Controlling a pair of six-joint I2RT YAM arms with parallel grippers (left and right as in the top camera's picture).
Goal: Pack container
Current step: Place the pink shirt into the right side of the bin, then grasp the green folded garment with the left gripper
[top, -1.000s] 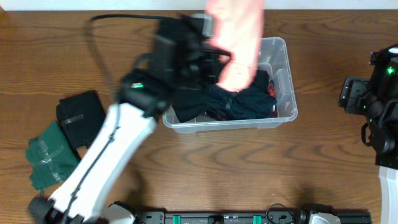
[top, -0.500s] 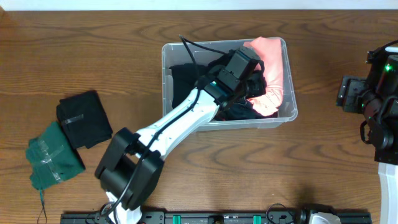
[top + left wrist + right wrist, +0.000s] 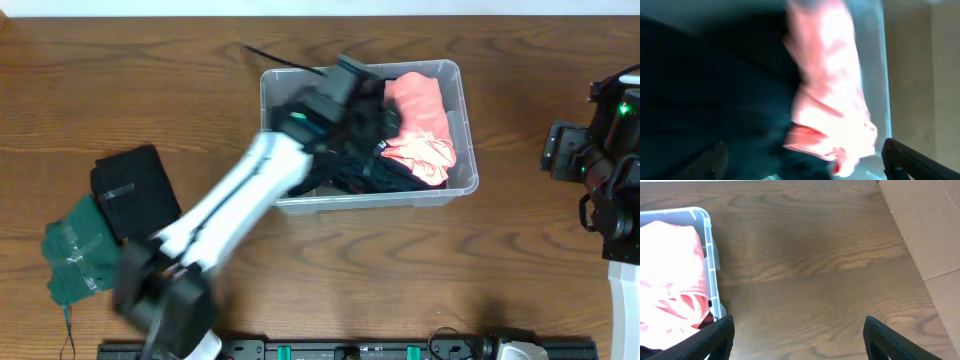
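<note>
The clear plastic container (image 3: 468, 160) stands at the table's back centre, holding dark clothes (image 3: 350, 172) on its left and a pink garment (image 3: 420, 130) on its right. My left gripper (image 3: 378, 112) hovers over the container's middle, blurred by motion. In the left wrist view its fingers (image 3: 716, 159) stand wide apart, open, with the pink garment (image 3: 830, 90) lying loose below them against the container wall (image 3: 875, 70). My right gripper (image 3: 800, 340) is open over bare wood to the right of the container (image 3: 709, 245), holding nothing.
A folded black garment (image 3: 135, 190) and a folded green garment (image 3: 85, 255) lie at the table's left. A cardboard box (image 3: 925, 225) stands beyond the right gripper. The right arm (image 3: 600, 170) sits at the table's right edge.
The left gripper carried the pink garment down into the container, let it go and opened. Its arm is swinging back to the left. The right arm has not moved.
</note>
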